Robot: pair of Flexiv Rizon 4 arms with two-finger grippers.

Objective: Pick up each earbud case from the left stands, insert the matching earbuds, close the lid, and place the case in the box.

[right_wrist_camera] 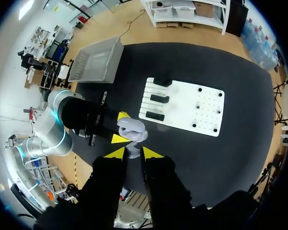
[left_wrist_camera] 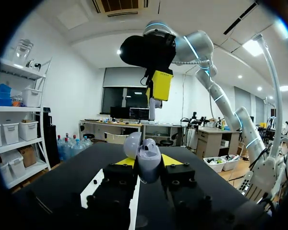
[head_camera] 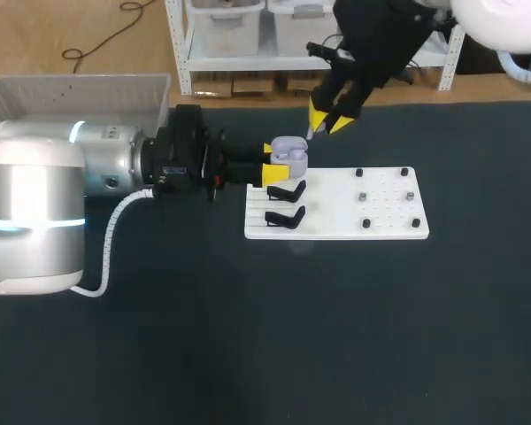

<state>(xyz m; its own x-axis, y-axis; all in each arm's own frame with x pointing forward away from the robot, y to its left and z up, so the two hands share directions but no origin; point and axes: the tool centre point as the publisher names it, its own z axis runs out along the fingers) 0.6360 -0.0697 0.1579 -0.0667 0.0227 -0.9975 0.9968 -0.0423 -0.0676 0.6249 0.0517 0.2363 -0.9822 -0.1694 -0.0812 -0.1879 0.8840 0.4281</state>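
Note:
A lavender earbud case (head_camera: 289, 150) with its lid up is held just over the far left corner of the white board (head_camera: 389, 221). My left gripper (head_camera: 274, 161) is shut on it from both sides; in the left wrist view the case (left_wrist_camera: 149, 165) sits between the yellow tips. My right gripper (head_camera: 326, 119) hangs just above and behind the case. In the right wrist view a small pale earbud (right_wrist_camera: 132, 149) is pinched between its tips, right over the open case (right_wrist_camera: 132, 128). The left wrist view shows that earbud (left_wrist_camera: 153, 103) hanging below the right gripper (left_wrist_camera: 158, 93).
Three bare black stands (head_camera: 286, 190) (head_camera: 286, 216) sit on the board's left side. Several small pegs (head_camera: 363, 197) dot its right side. A grey bin (head_camera: 71, 93) stands at the table's far left corner, behind my left arm.

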